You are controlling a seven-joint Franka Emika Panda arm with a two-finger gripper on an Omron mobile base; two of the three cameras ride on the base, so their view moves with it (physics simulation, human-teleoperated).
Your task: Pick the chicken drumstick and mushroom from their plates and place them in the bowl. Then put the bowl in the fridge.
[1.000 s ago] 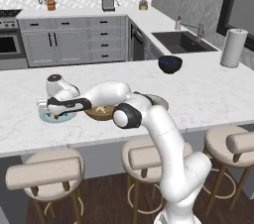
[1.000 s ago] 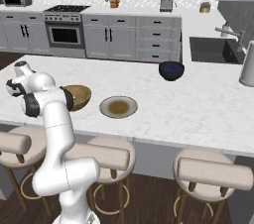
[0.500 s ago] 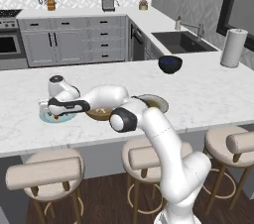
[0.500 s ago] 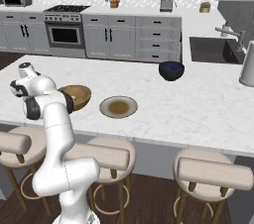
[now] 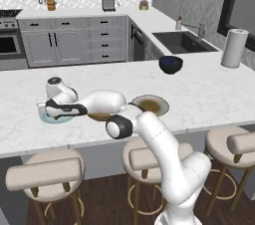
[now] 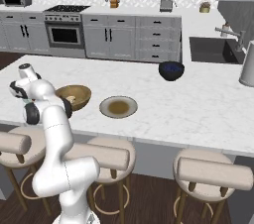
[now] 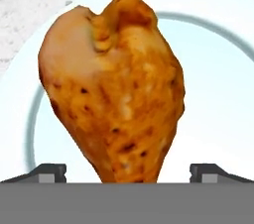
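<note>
Fingertips (image 7: 49,172) set wide apart either side of the chicken drumstick (image 7: 115,86), lying on the light blue plate (image 7: 218,94) with its narrow bone end toward 6 o'clock; likely risk: glossy taper squirting out on closing.

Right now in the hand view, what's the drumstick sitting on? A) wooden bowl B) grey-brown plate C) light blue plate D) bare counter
C: the chicken drumstick lies on the light blue plate, whose pale blue rim rings it, with the fingertips standing apart on either side of its narrow end.
</note>
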